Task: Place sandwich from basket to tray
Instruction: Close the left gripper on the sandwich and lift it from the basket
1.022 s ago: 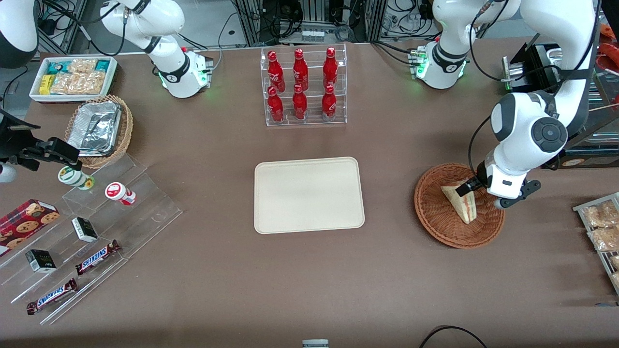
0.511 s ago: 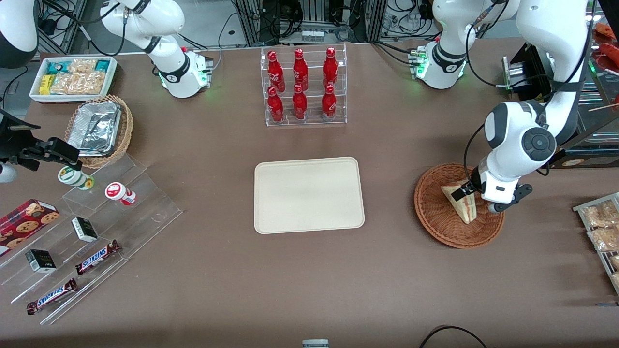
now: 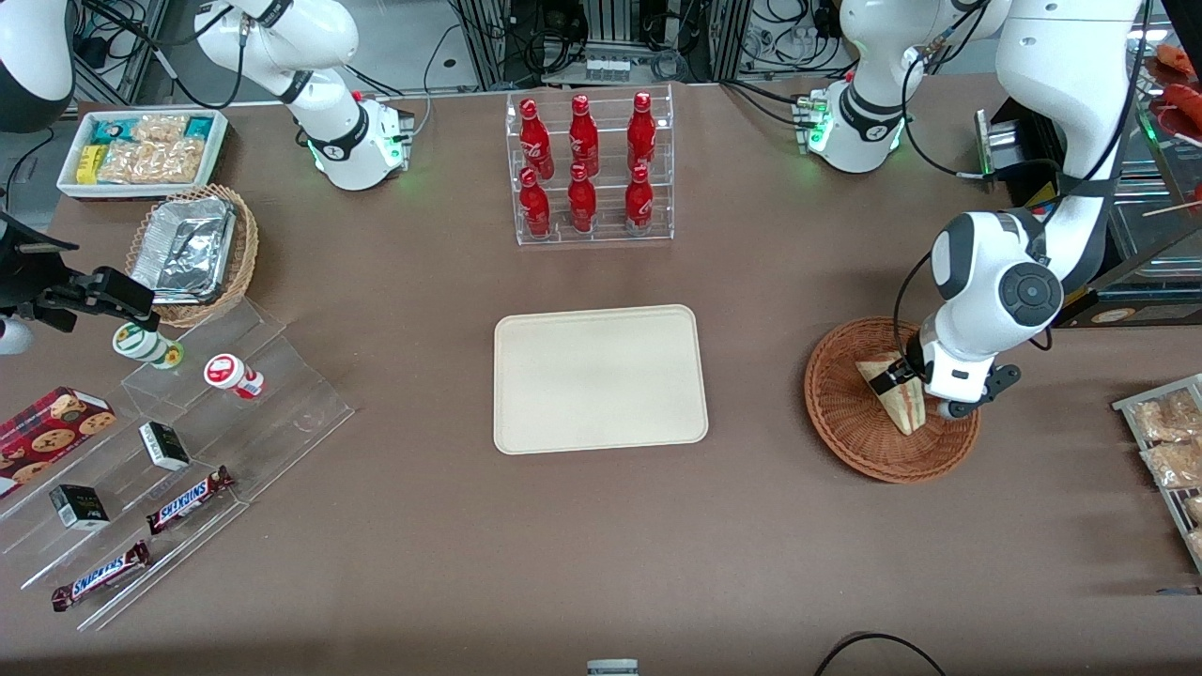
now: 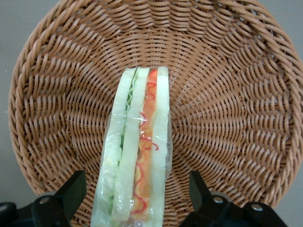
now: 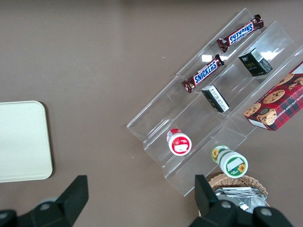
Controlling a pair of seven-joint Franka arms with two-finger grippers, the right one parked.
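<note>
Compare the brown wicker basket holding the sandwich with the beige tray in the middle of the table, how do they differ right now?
The basket is round, reddish-brown and woven; the tray is rectangular, cream and smooth. The basket has sloping sides, the tray only a low rim. The basket holds the sandwich; the tray holds nothing. The gripper is down in the basket, fingers open either side of the sandwich; none is over the tray. Both rest flat on the table.

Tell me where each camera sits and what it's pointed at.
Front view: high above the table, looking down at both arms, the cream rectangular tray and the gripper over the reddish-brown wicker basket.
Left wrist view: looks down between open jaws straddling the wrapped triangular sandwich in that basket.
Right wrist view: parked arm's jaws, tray corner, snack shelves.
</note>
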